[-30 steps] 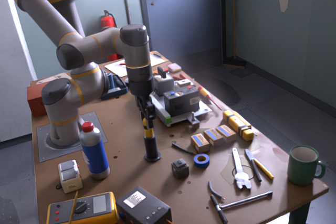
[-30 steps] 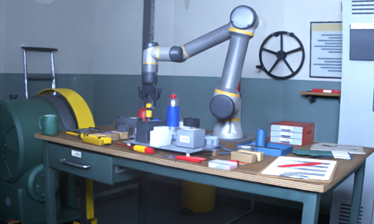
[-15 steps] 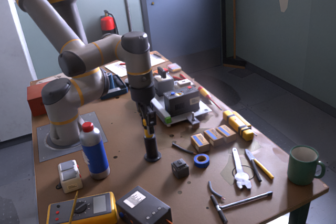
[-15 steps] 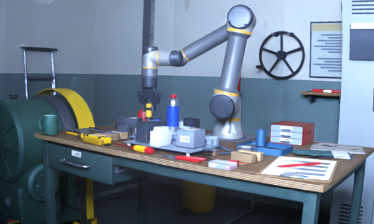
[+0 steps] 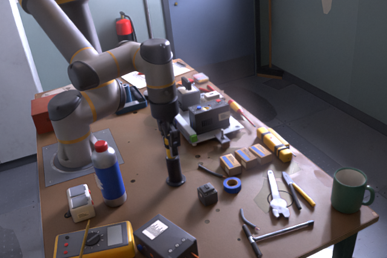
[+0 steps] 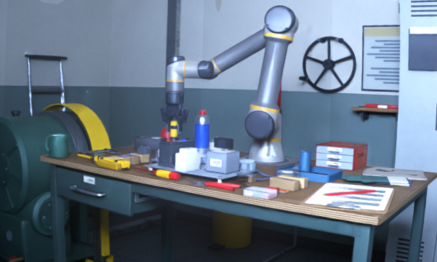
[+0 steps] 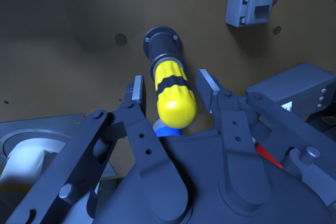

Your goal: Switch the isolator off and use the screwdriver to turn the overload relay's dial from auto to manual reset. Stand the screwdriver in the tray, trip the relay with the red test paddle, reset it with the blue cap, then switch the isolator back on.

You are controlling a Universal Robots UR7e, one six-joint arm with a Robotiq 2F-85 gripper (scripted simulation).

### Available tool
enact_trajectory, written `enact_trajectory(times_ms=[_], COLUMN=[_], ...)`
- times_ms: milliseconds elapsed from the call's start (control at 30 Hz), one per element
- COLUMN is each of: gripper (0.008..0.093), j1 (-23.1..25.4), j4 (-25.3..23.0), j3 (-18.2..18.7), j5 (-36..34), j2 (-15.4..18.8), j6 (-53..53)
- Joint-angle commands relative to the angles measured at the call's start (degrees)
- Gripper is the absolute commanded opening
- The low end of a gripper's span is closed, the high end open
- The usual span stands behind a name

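The screwdriver, with its yellow handle banded in black, stands upright in the dark round socket near the middle of the bench. Behind it sits the overload relay, a dark box with a blue cap and a red paddle on top, and the grey isolator with its black handle stands just beyond on the same mounting plate. My gripper hangs straight over the handle's top with a finger on either side. The gripper is open and holds nothing.
A blue parts tray lies behind the arm. A blue bottle, a grey switch box, blue tape, small cartons, a wrench, a green mug and a multimeter crowd the near bench.
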Motion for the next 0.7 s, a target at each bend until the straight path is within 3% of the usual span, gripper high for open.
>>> enact_trajectory(times_ms=[0,267,667], gripper=[0.058,0.058,0.034], j1=[0.0,0.0,0.0], j4=[-0.02,-0.03,-0.03], j3=[-0.03,-0.02,-0.02], j5=[0.0,0.0,0.0], j2=[-0.02,-0.01,-0.01], j6=[0.0,0.0,0.0])
